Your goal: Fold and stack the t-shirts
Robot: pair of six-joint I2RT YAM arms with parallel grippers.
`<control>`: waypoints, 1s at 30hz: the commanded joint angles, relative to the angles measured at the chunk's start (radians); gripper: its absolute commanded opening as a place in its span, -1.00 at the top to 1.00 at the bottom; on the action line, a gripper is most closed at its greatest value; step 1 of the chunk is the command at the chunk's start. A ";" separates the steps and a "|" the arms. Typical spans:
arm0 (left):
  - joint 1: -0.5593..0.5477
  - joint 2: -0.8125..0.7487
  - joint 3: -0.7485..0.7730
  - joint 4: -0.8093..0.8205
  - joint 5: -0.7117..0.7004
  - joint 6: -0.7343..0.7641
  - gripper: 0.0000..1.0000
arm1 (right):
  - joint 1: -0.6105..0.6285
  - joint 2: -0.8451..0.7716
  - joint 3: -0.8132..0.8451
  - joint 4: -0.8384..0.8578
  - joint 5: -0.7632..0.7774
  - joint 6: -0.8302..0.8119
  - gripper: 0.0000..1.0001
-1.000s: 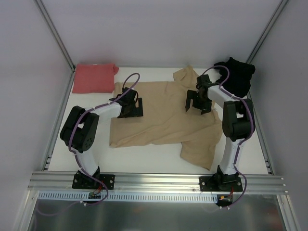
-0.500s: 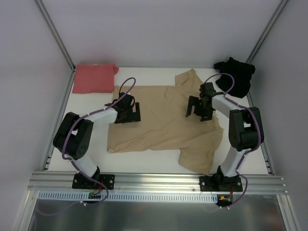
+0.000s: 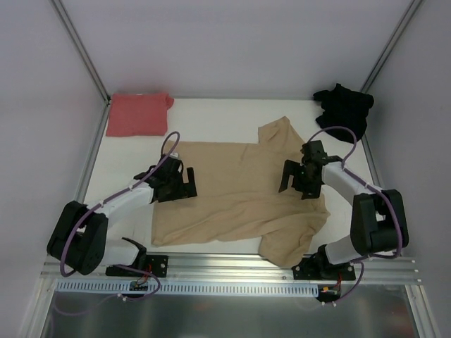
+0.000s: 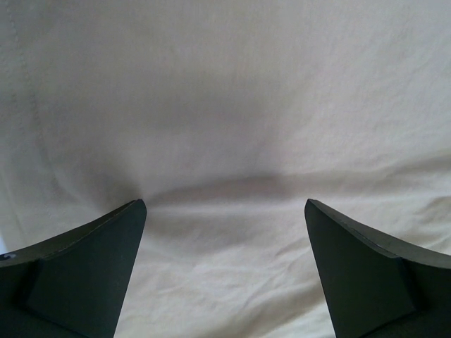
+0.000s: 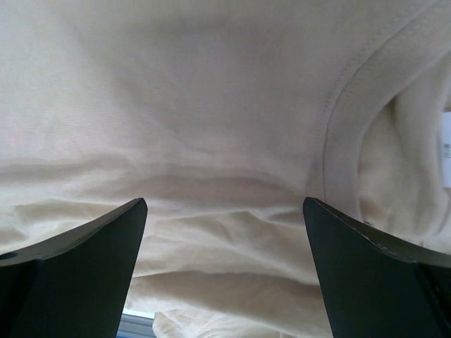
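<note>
tan t-shirt (image 3: 239, 190): spread flat mid table (image 3: 211, 113)
left gripper (image 3: 175, 184): fingers apart, low over shirt's left part
right gripper (image 3: 299, 182): fingers apart, low over shirt beside collar
salmon-red t-shirt (image 3: 137, 114): folded, far left corner
black t-shirt (image 3: 343, 109): crumpled, far right corner

Soft, matt tan cloth of the t-shirt (image 4: 232, 105), faintly creased; left pincer (image 4: 225, 208) matt dark, seemingly plastic.

No text, brand, number or sign can be read in any view. A small white tag (image 5: 445, 151) is seen by the collar of the tan-beige t-shirt (image 5: 211, 105) in the right wrist view, but nothing legible can be made out on it.
</note>
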State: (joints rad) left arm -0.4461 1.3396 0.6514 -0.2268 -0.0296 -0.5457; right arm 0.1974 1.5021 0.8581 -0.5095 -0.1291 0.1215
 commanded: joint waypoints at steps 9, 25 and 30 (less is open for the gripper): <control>-0.008 -0.341 0.119 -0.057 0.000 0.032 -0.97 | -0.013 -0.056 0.408 -0.115 0.123 -0.112 -0.99; -0.008 -0.606 -0.018 0.032 0.152 0.072 -0.97 | -0.148 0.723 1.182 0.012 -0.150 -0.057 -0.99; -0.008 -0.596 -0.021 0.033 0.161 0.082 -0.97 | -0.165 0.845 1.317 0.037 -0.201 -0.046 -0.93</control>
State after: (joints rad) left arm -0.4461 0.7464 0.6346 -0.2226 0.1043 -0.4957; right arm 0.0414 2.3413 2.0628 -0.5247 -0.2569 0.0555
